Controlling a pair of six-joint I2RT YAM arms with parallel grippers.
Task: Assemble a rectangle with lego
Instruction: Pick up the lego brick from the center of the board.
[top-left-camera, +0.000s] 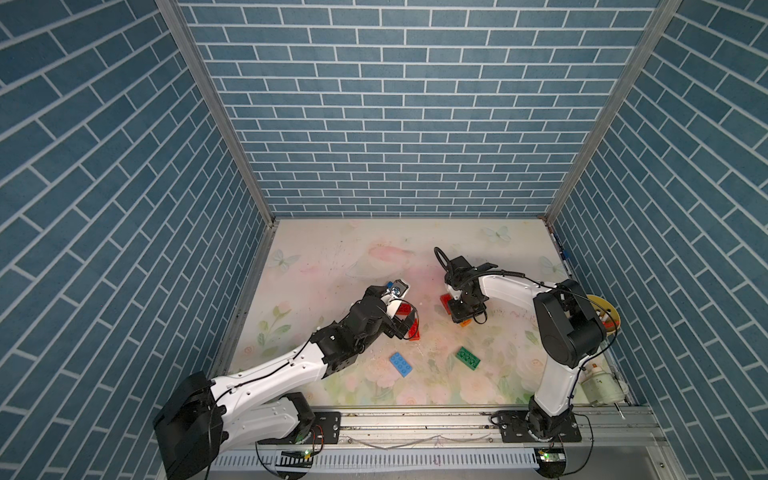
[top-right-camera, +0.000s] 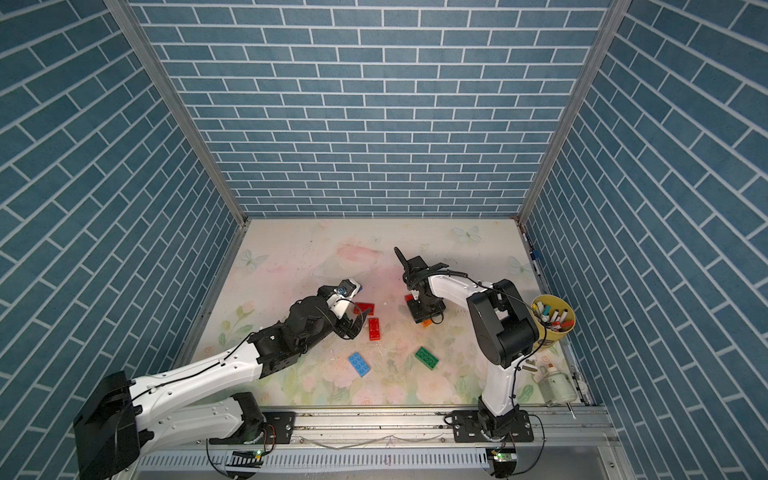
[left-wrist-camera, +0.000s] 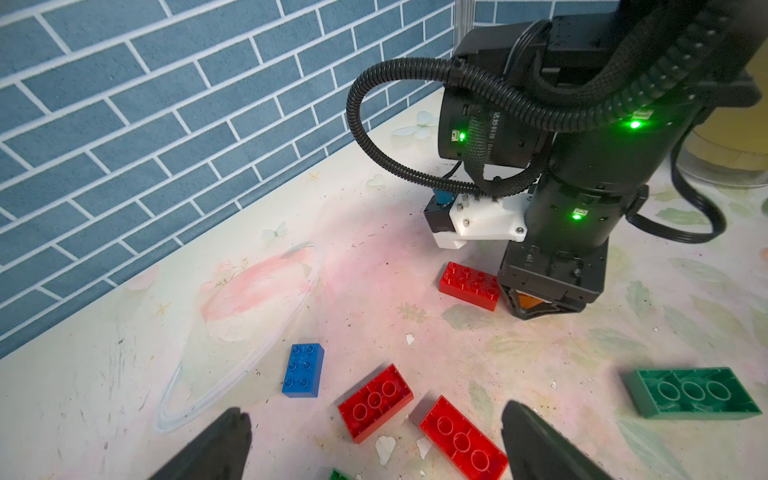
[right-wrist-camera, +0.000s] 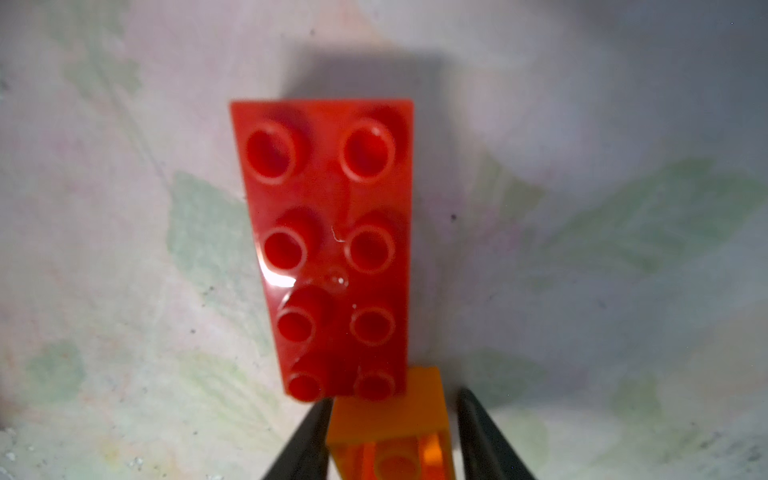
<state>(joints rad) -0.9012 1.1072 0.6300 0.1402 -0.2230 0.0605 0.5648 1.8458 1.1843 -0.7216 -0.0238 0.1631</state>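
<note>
Right pincer (right-wrist-camera: 393, 397): you have it closed on the orange brick (right-wrist-camera: 388, 424), low at the worktop (right-wrist-camera: 124, 249), end against a studs-up red brick (right-wrist-camera: 332, 249). Left pincer (left-wrist-camera: 374, 409): jaws wide open above two upturned red bricks (left-wrist-camera: 463, 442).

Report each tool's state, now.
Left tool: open, holding nothing.
Right tool: closed on the orange brick.
</note>
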